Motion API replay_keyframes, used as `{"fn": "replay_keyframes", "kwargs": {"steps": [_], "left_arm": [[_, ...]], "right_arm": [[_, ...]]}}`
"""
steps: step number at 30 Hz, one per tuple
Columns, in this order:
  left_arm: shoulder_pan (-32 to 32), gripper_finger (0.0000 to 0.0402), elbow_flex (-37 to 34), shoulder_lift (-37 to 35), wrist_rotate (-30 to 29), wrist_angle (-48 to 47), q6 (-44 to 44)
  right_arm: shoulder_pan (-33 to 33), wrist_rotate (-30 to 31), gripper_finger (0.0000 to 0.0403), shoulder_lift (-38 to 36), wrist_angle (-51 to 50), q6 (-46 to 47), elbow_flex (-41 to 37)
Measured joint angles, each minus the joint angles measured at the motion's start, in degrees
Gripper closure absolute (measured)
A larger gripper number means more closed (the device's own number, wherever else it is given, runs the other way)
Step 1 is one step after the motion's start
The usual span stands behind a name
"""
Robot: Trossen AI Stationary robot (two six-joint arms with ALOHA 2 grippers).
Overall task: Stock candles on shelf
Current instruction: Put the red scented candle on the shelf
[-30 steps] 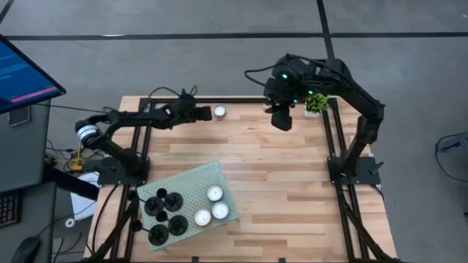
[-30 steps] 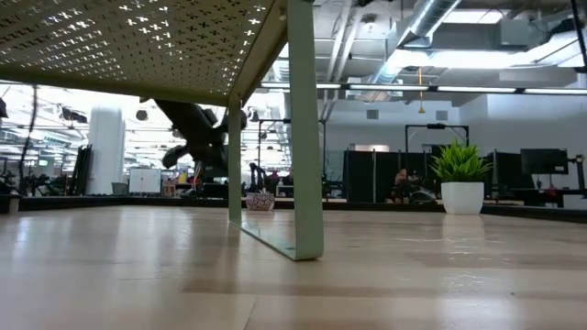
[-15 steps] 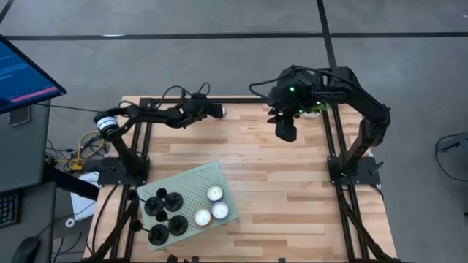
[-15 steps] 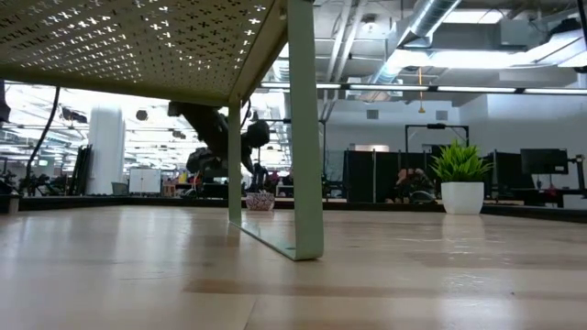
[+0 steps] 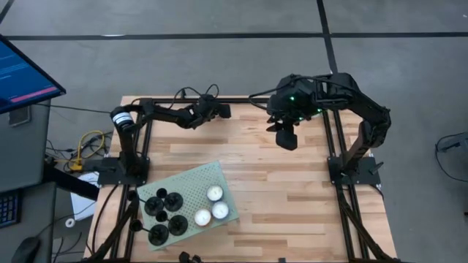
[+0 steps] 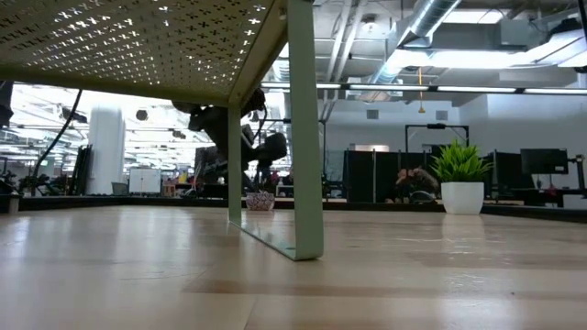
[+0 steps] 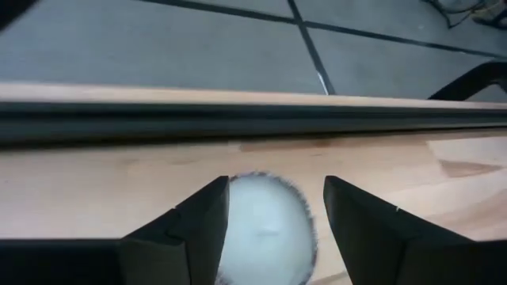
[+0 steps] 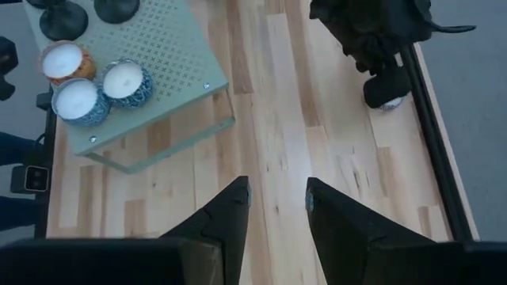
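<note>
The shelf point(image 5: 191, 188) is a pale green perforated panel on legs near the table's front left. Three candles point(image 5: 213, 207) stand on its right end, also in the right wrist view point(image 8: 89, 80). One more white candle point(image 7: 265, 226) stands on the table by the far edge. My left gripper point(image 7: 276, 186) is open with a finger on either side of it. From above, the gripper point(image 5: 221, 111) covers this candle. Whether a finger touches it, I cannot tell. My right gripper point(image 5: 287, 137) hangs open and empty above the table's far middle.
Several black stands point(image 5: 162, 208) fill the shelf's left end. A black frame rail point(image 7: 238, 120) runs along the far edge just behind the lone candle. A small potted plant point(image 6: 461, 174) sits at the far right corner. Bare planks point(image 5: 278, 190) lie right of the shelf.
My left gripper has reached along the far edge toward the table's right until its fingers stand around the lone candle, which has not moved. My right gripper has drifted a little toward the near edge, staying high.
</note>
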Motion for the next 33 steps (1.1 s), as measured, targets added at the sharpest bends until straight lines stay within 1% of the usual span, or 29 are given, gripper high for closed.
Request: {"fn": "replay_keyframes", "kwargs": {"steps": [4,8,16,20,24,27,33], "left_arm": [[0.0,0.0199,1.2,0.5,-0.6,-2.4,0.5],[0.1,0.0206,1.3,-0.2,-3.7,-6.2,0.4],[0.3,0.0215,1.3,1.4,-1.9,-6.1,-0.9],[1.1,0.0215,1.3,2.3,0.0,-6.4,-4.6],[1.7,0.0219,1.3,1.9,0.0,-6.3,-5.4],[1.7,0.024,1.3,1.1,-0.1,-6.5,-5.1],[1.7,0.0315,1.3,1.6,0.6,-8.0,-4.9]], "right_arm": [[0.6,-0.2,0.0284,0.0,0.0,1.7,0.0],[2.1,-0.2,0.0284,0.0,0.0,1.9,0.0],[3.9,-0.2,0.0284,0.0,0.0,1.9,0.0],[3.8,-0.2,0.0284,0.0,0.0,2.4,0.0],[3.9,-0.2,0.0284,0.0,0.0,3.4,0.0],[4.2,-0.2,0.0284,0.0,0.0,3.4,0.0],[4.2,-0.2,0.0284,0.0,0.0,3.4,0.0]]}}
